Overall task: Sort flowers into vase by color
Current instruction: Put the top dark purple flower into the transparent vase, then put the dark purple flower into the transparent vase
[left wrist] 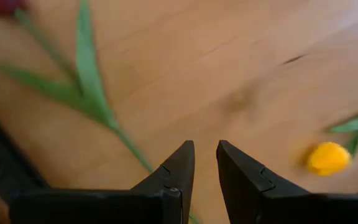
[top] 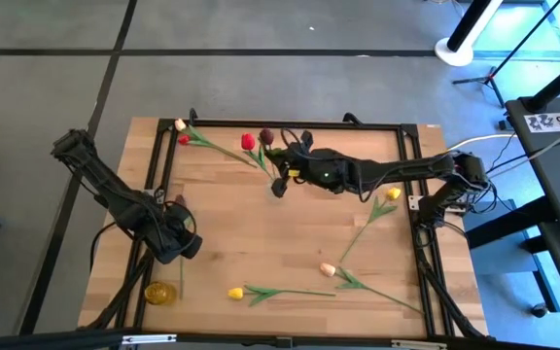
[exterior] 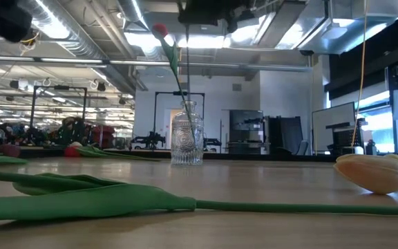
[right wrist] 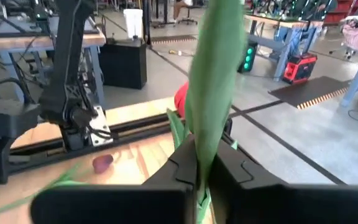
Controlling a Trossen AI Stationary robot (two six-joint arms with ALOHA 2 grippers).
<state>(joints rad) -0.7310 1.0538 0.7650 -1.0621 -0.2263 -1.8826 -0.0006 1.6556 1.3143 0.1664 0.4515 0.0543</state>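
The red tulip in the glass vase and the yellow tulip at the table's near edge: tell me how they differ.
The red tulip stands upright, its stem in the glass vase; the yellow tulip lies flat on the table. The red tulip stands free near the right gripper; the yellow tulip lies free, with the left gripper slightly open above the wood nearby. Head colours differ: red against yellow. Both have long green stems with leaves.
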